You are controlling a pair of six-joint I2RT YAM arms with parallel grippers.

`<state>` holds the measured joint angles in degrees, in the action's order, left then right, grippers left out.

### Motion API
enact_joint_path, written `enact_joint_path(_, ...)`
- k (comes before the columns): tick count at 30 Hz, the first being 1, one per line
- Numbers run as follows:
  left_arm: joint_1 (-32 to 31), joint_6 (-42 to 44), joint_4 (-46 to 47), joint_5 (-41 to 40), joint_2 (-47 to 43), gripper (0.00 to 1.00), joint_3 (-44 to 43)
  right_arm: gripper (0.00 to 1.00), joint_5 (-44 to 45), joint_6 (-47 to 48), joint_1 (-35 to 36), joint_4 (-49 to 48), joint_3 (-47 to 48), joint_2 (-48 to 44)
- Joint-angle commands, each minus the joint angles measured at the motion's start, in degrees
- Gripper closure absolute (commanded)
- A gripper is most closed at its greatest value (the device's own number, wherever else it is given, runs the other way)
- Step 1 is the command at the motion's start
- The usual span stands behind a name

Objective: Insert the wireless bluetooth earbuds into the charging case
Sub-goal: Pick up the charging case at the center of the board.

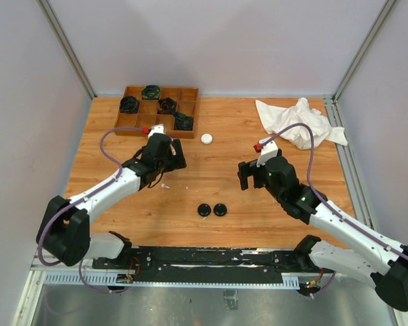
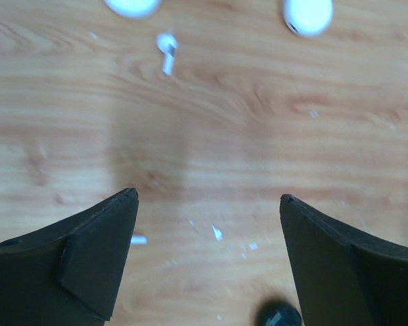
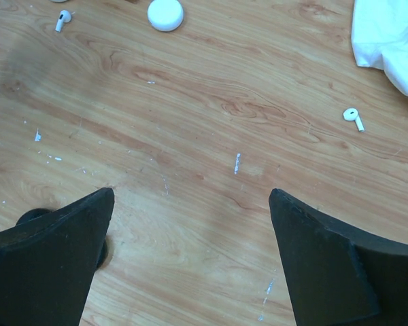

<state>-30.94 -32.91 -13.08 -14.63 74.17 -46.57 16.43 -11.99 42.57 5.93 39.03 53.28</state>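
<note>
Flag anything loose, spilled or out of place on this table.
One white earbud lies loose near the white case, a second earbud near the crumpled cloth. Small white flecks litter the tabletop.

Overhead, wrist views close above tabletop (image 1: 214, 173)

L arm (image 1: 122, 180), R arm (image 1: 313, 204) reach fwd, jaws spread wide.

1. A wood-grain worktop (image 1: 258, 197) fills the scene, enclosed by pale grey walls (image 1: 217, 41).
2. A wooden tray (image 1: 188, 94) divided into compartments sits at the far left corner.
3. A crumpled white cloth (image 1: 296, 121) lies at the far right.
4. Small white flecks (image 3: 237, 163) dot the wood.
</note>
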Motion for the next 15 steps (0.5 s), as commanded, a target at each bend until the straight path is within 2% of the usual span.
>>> enact_joint_path(1,4.32,3.64,4.94,-6.09,5.32,0.11,-2.92,0.01,-2.04,2.65,-0.65,-6.30,-2.11,-2.38)
enact_joint_path(10,9.81,5.77,13.46,-12.15,20.53,0.16,-11.42,0.01,-5.67,4.79,-0.71,-9.89,-4.27,-2.40)
enact_joint_path(15,11.72,7.67,16.59,-11.23,27.97,0.20,-15.25,0.02,-6.49,6.15,-0.78,-10.36,-4.27,-1.80)
